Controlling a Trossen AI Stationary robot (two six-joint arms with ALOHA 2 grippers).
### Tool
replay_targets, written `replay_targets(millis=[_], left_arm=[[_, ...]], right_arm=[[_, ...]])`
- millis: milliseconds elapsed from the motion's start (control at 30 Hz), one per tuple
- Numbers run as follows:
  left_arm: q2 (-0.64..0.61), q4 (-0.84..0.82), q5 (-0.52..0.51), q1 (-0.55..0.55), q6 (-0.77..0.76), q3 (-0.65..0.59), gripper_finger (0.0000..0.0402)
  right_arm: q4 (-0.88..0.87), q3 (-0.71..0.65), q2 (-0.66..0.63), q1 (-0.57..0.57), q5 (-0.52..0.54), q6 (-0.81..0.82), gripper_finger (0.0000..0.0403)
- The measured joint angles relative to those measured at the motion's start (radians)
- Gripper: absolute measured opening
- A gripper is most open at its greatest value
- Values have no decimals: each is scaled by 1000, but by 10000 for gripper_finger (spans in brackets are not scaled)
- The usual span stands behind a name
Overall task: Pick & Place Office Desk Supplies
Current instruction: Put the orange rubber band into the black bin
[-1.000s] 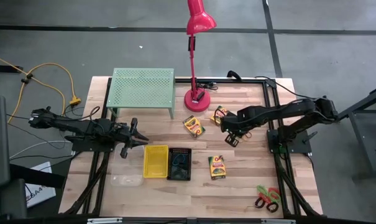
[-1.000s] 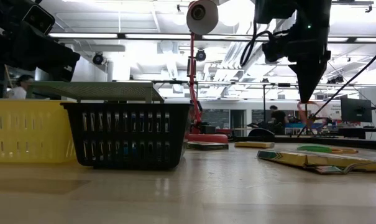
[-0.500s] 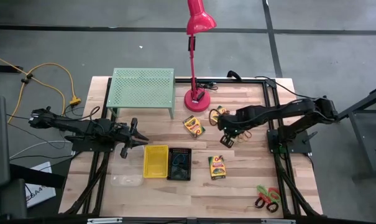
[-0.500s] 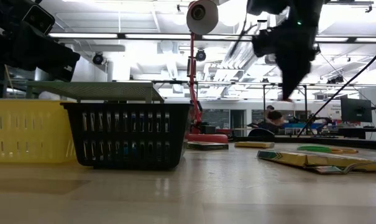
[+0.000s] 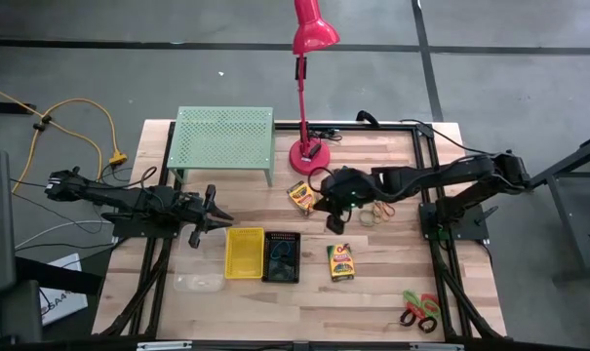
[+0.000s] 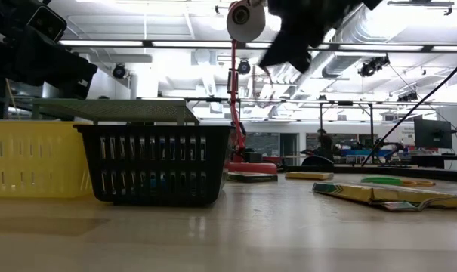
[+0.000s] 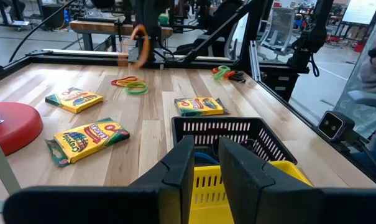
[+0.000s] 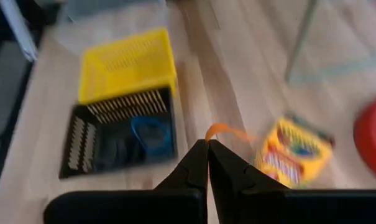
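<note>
Right end effector [image 5: 334, 220], fingers pinched together on an orange loop [image 8: 220, 130], hangs above the surface [image 5: 392, 292] at mid-table; its arm reaches leftward, stretched nearly level, past the green and orange loops [image 5: 374, 212] lying flat. A crayon box [image 5: 302, 197] lies just left of it, another [image 5: 340, 261] nearer. The black mesh bin [image 5: 281, 256] sits beside the yellow bin [image 5: 244, 252]. Left end effector [image 5: 214, 216] waits raised at the left, fingers slightly apart, empty. Scissors [image 5: 419, 309] lie near right.
</note>
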Motion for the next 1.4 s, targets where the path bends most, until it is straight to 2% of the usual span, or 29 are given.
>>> replay_targets(millis=[300,567,967,1200,1400], left_arm=[[0,0,0,0,0,0,71],[0,0,0,0,0,0,71],[0,0,0,0,0,0,71],[0,0,0,0,0,0,71],[0,0,0,0,0,0,71]], right_arm=[[74,0,0,11,10,-49,2],[144,0,40,81,56,-64,2],[472,0,240,142,34,-87,2],[596,0,357,171,32,-87,2],[627,0,405,201,2,-80,2]])
